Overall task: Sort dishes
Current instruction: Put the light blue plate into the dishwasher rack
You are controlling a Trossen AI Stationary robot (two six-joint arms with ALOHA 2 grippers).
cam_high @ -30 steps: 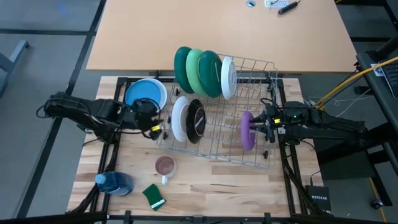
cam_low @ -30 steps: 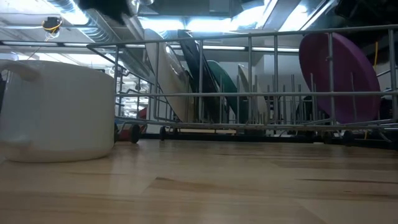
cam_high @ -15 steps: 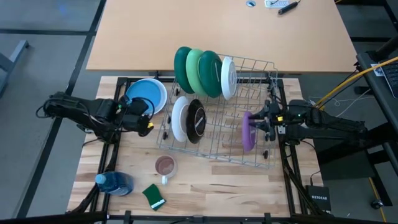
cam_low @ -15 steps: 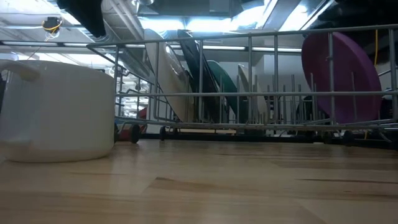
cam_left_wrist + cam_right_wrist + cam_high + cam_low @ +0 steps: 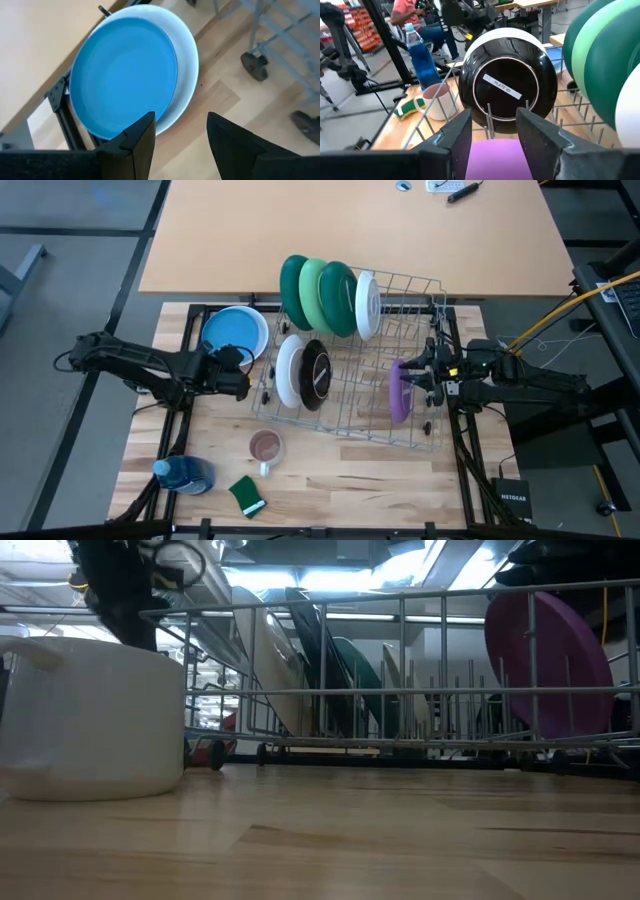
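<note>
From above, my left gripper (image 5: 243,376) hung over the bare wood between the blue plate (image 5: 236,332) and the wire rack (image 5: 385,410), jaws apart and holding nothing. That blue plate lay flat at the table's back left corner. In the rack, the dark green plate (image 5: 293,285), light green plate (image 5: 328,295) and white plate (image 5: 366,304) stood on edge along the back row; another white plate (image 5: 288,370) and the black plate (image 5: 316,374) stood in the front row. My right gripper (image 5: 408,380) sat at the purple plate (image 5: 398,390) on the rack's right side, jaws part open, both fingertips at its near side.

Down low, a mug (image 5: 92,716) filled the near left, the purple plate upright behind the rack wires.

Left wrist: my fingers (image 5: 134,142) stood parted, the blue plate lying beyond them on a paler, larger plate.

Right wrist: the purple plate's edge showed beyond my part-open fingers (image 5: 449,142), black plate straight ahead
</note>
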